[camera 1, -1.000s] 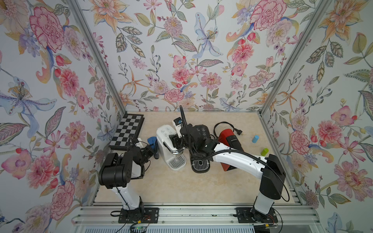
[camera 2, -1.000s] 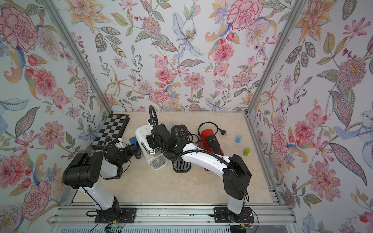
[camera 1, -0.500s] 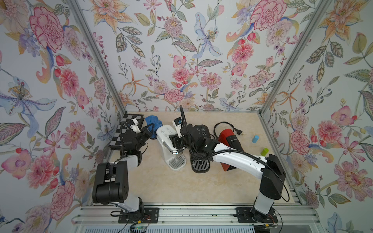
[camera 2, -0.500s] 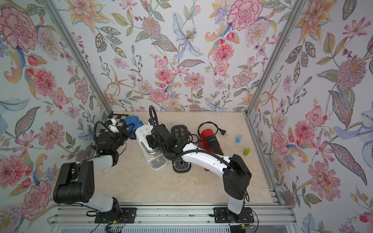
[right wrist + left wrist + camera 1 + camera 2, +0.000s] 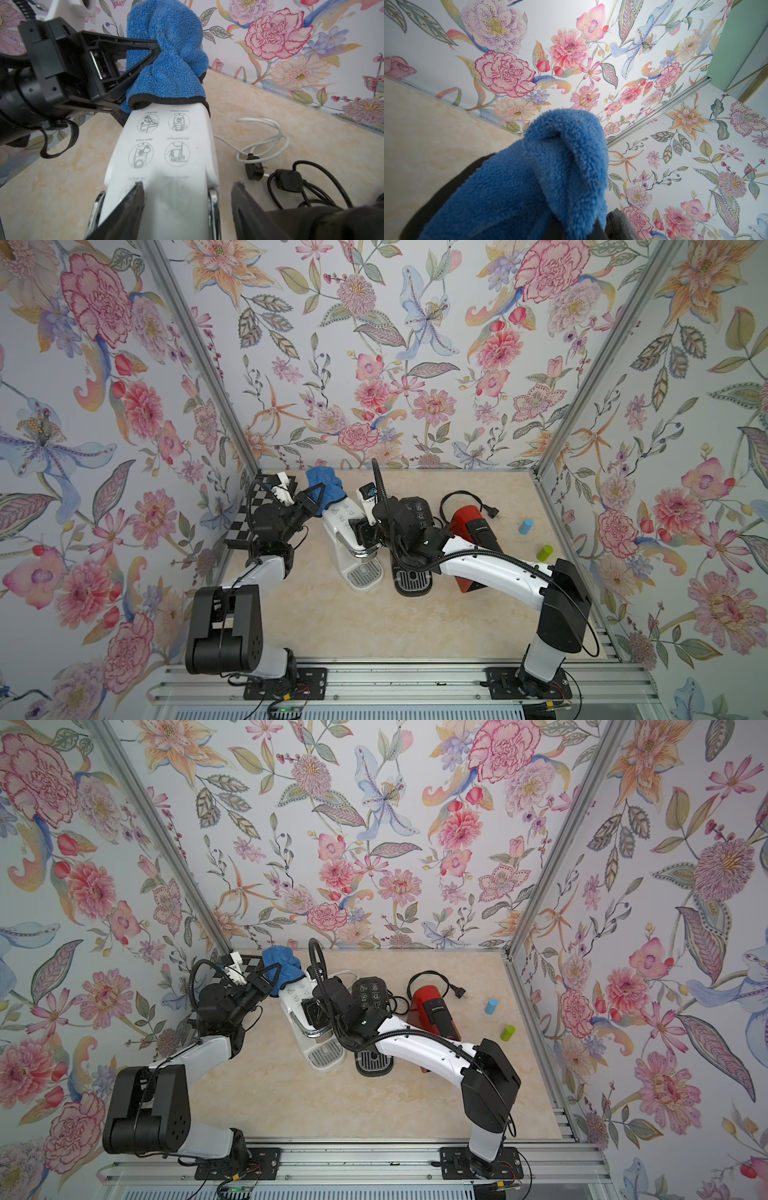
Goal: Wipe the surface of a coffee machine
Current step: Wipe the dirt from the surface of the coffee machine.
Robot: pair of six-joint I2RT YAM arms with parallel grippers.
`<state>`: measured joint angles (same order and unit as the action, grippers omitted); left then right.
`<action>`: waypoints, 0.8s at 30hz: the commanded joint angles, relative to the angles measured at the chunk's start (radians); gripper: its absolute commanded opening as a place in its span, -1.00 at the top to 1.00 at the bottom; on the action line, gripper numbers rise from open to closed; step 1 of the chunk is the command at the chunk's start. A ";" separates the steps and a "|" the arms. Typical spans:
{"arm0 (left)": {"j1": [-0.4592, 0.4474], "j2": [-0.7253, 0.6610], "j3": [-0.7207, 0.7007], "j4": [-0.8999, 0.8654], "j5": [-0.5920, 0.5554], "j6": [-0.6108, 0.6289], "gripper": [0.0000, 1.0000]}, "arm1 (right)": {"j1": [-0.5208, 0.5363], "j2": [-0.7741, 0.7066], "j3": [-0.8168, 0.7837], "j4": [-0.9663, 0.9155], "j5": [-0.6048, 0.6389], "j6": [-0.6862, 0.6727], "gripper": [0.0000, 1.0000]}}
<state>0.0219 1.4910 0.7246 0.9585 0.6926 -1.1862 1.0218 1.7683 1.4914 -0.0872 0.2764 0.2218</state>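
Observation:
A white coffee machine [image 5: 347,526] [image 5: 297,998] stands mid-table, with printed pictograms on its top [image 5: 166,145]. A fluffy blue cloth [image 5: 326,489] [image 5: 280,967] [image 5: 166,52] [image 5: 550,176] hangs from my left gripper [image 5: 320,491] [image 5: 158,48], which is shut on it. The cloth's lower hem rests on the far end of the machine's top. My right gripper [image 5: 361,531] [image 5: 188,185] is open at the near end of that top. One finger lies over the white body, the other stands beside its chrome edge with a gap.
A black coffee machine [image 5: 413,510] and a red one [image 5: 473,531] stand right of the white one, under my right arm. White and black cables [image 5: 270,141] lie behind them. A chessboard [image 5: 241,522] sits at the left wall. Blue [image 5: 525,526] and green [image 5: 544,552] cylinders stand at the right.
My left arm has swung up and back from low beside the white machine, carrying the blue cloth to the far end of its top. The right arm has stayed put.

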 commanded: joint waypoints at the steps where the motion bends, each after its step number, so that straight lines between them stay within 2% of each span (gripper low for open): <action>1: -0.019 0.057 0.035 0.013 0.036 0.022 1.00 | 0.003 0.013 -0.062 -0.166 0.025 -0.008 -0.35; 6: -0.019 0.175 0.026 0.053 0.063 0.038 1.00 | 0.002 0.012 -0.081 -0.167 0.035 -0.008 -0.34; 11: -0.016 0.246 -0.068 0.158 0.064 0.021 1.00 | 0.001 0.011 -0.084 -0.167 0.033 -0.007 -0.34; 24: 0.012 0.418 -0.294 0.527 0.089 -0.089 1.00 | 0.003 0.018 -0.076 -0.167 0.024 -0.008 -0.34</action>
<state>0.0521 1.8717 0.4747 1.3674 0.6670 -1.2274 1.0218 1.7481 1.4586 -0.0681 0.2935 0.2287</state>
